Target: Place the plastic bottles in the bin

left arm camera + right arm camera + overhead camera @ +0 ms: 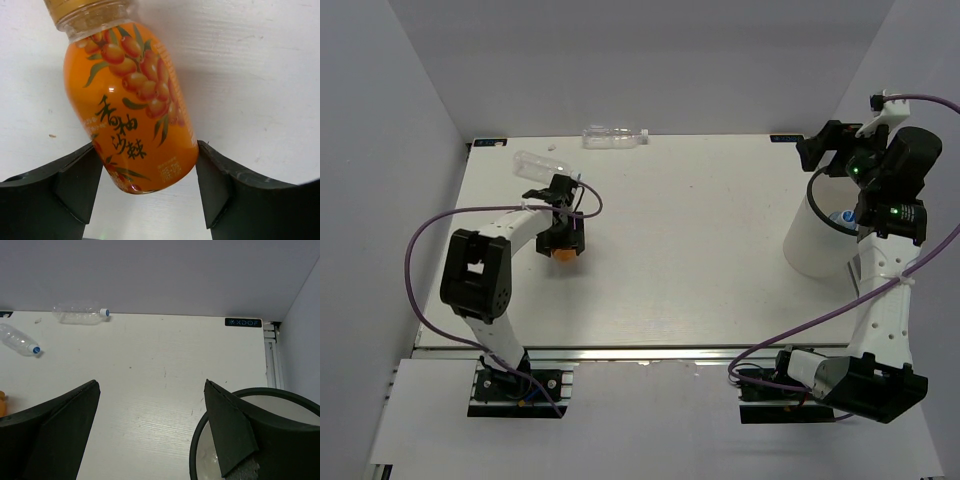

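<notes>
The left gripper's (148, 147) fingers (75, 185) stood apart around the base of the stubby orange bottle (132, 100), which lay on its side on the white table (250, 75). Both pads sat right at its sides, but whether they were pressing it could not be told. The right gripper's (151, 382) fingers were spread wide with nothing between them, above the rim of the white bin (810, 250) at the table's right edge. Two clear bottles (80, 314) (20, 340) lay near the far wall, one of them just behind the left gripper.
</notes>
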Action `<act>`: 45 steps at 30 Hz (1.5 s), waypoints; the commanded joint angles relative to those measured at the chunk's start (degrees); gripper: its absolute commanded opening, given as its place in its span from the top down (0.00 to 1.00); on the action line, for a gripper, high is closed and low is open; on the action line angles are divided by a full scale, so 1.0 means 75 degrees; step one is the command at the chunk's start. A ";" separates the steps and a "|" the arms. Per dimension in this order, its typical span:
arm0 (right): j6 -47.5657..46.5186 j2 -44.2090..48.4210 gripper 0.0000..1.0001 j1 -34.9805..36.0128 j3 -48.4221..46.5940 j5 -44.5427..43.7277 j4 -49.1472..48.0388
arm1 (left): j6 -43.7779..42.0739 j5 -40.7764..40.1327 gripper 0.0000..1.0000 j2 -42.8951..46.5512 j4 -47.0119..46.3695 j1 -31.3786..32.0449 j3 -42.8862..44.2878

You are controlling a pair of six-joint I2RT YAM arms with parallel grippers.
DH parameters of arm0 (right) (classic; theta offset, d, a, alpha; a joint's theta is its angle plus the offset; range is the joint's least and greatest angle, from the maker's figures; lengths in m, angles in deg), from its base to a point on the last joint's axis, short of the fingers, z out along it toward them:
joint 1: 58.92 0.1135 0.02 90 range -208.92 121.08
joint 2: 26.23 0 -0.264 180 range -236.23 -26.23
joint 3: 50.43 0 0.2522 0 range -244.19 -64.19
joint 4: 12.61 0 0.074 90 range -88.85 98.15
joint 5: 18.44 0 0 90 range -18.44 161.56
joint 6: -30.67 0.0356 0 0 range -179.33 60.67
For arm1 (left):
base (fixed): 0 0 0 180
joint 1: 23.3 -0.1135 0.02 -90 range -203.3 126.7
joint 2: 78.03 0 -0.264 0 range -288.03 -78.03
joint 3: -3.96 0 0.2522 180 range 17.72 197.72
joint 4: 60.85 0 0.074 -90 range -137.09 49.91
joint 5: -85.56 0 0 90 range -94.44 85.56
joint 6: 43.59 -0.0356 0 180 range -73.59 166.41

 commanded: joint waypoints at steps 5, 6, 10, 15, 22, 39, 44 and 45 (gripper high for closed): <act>-0.0068 0.0083 0.11 0.0126 0.0021 0.0315 -0.0329 | 0.0313 -0.0298 0.36 -0.0436 0.0071 0.0028 0.0516; -0.0161 0.0072 0.11 0.0150 0.0021 0.0431 -0.0317 | 0.0313 -0.0263 0.41 -0.0436 0.0059 0.0028 0.0539; -0.0909 -0.0196 0.11 0.0781 -0.0281 0.0830 0.0337 | 0.0208 0.0111 0.68 -0.0144 -0.0069 0.0039 0.0598; -0.1125 -0.0678 0.11 0.2270 -0.0179 0.1295 0.0540 | -0.0424 0.0837 1.00 0.0967 -0.0819 0.0425 0.0493; 0.0410 -0.0982 0.10 0.2868 0.0865 0.4145 -0.1475 | -0.1667 0.3147 1.00 0.2480 -0.1650 0.1572 0.0364; 0.4571 -0.2493 0.11 0.5036 0.1089 0.3456 -0.5134 | -0.2675 0.5585 1.00 0.4016 -0.2859 0.2418 0.0142; 0.4666 -0.2788 0.11 0.5422 0.0865 0.3269 -0.4747 | -0.2559 0.5421 1.00 0.4146 -0.3116 0.2430 0.0048; 0.4631 -0.2788 0.11 0.5493 0.0877 0.3210 -0.4747 | -0.2547 0.5409 1.00 0.4169 -0.3175 0.2430 0.0024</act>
